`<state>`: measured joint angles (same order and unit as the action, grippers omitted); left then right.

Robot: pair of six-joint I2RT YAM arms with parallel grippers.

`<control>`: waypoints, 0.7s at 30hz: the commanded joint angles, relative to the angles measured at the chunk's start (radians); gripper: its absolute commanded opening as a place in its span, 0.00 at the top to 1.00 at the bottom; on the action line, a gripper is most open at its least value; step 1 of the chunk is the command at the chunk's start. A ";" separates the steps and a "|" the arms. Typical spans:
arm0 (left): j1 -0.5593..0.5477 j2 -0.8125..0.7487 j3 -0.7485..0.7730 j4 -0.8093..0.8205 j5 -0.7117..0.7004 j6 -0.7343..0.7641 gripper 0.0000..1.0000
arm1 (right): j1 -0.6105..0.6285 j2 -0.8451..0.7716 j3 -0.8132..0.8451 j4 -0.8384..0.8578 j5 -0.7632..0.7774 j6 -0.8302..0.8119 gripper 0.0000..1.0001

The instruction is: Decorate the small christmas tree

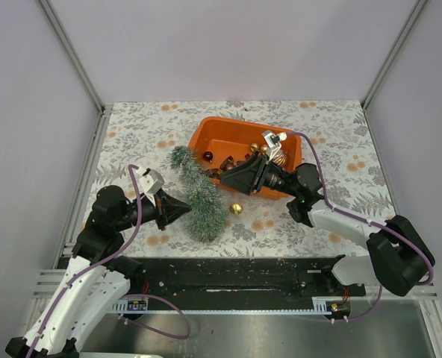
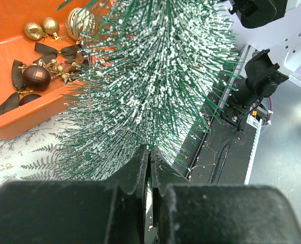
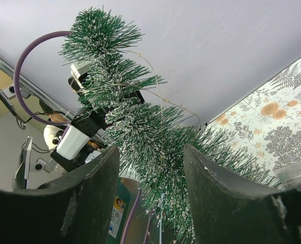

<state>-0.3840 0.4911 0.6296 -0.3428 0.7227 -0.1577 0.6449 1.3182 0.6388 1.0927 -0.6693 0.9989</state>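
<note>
The small christmas tree (image 1: 198, 195) hangs above the patterned table, its tip toward the orange tray (image 1: 213, 123). My left gripper (image 1: 187, 209) presses into the tree's wide lower part from the left. In the left wrist view the gripper (image 2: 150, 150) is shut with frosted needles of the tree (image 2: 155, 66) at its tips. My right gripper (image 1: 227, 177) is open at the tree's upper right side, over the tray's near edge. In the right wrist view the gripper (image 3: 150, 150) stands wide open with the tree (image 3: 140, 127) just beyond the fingers, and nothing is held.
The tray (image 2: 18, 122) holds a dark red bauble (image 2: 37, 76), gold baubles (image 2: 41, 28) and dark bows. A loose gold bauble (image 1: 236, 208) lies on the table right of the tree. The black base rail (image 1: 243, 272) runs along the near edge.
</note>
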 commanded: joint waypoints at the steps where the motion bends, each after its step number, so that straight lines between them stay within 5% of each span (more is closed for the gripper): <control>1: 0.007 -0.049 0.022 0.034 0.012 0.000 0.96 | -0.007 -0.042 -0.002 0.001 0.020 -0.019 0.39; 8: 0.005 -0.049 0.022 0.030 0.003 0.003 0.96 | -0.033 -0.102 -0.001 -0.147 0.063 -0.081 0.39; 15: 0.008 -0.052 0.027 0.016 -0.017 0.017 0.96 | -0.071 -0.171 0.171 -0.807 0.448 -0.348 0.45; 21: 0.008 -0.043 0.039 0.013 -0.026 0.037 0.96 | -0.097 0.092 0.447 -1.166 0.715 -0.523 0.46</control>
<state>-0.3836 0.4877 0.6296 -0.3500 0.7166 -0.1463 0.5659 1.2442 0.9218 0.2321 -0.2081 0.6476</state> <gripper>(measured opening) 0.056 0.542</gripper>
